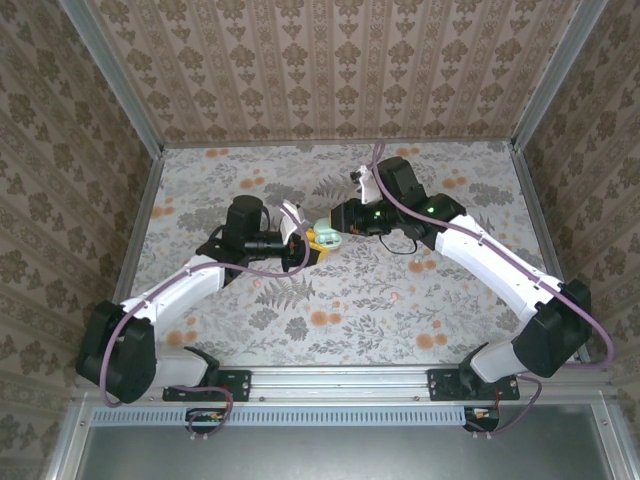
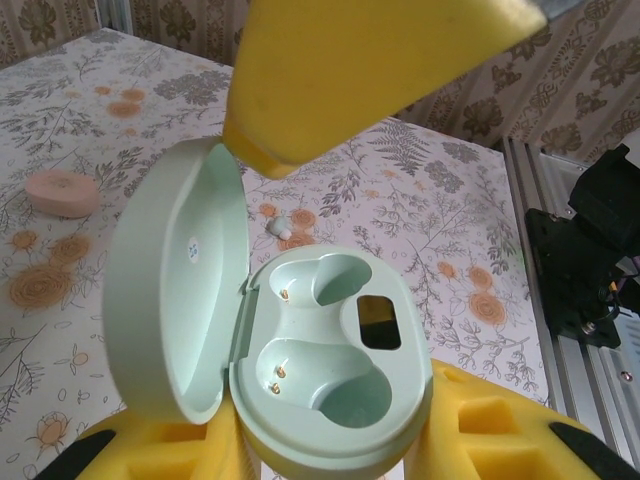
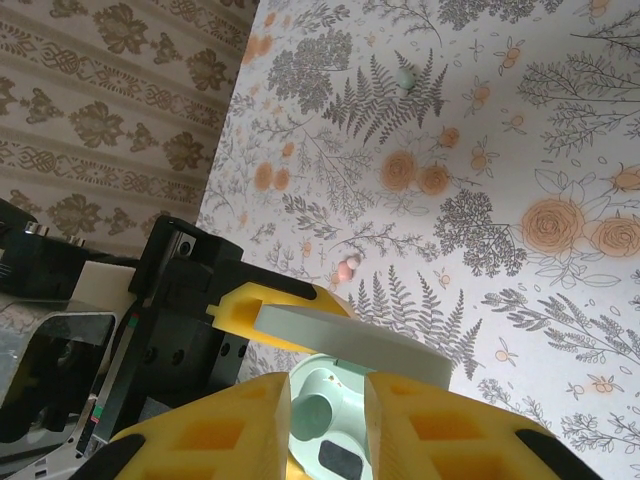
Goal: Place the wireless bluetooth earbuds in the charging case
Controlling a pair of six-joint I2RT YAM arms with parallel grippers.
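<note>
The mint charging case point(image 2: 330, 370) is held up off the table with its lid point(image 2: 165, 290) swung open to the left and both wells empty. My left gripper point(image 2: 330, 445) is shut on the case base, yellow pads on either side. In the top view the case point(image 1: 326, 237) sits between my left gripper point(image 1: 307, 247) and my right gripper point(image 1: 345, 222). My right gripper point(image 3: 328, 410) stands just over the case, jaws a little apart with nothing between them; one of its fingers point(image 2: 330, 80) touches the lid's top edge. A mint earbud point(image 2: 283, 230) and a pink earbud point(image 3: 347, 266) lie on the table.
A pink closed case point(image 2: 62, 192) lies on the floral table at far left. Another mint earbud point(image 3: 405, 77) lies farther off on the cloth. Patterned walls enclose the table on three sides, and a metal rail point(image 1: 340, 382) runs along the near edge.
</note>
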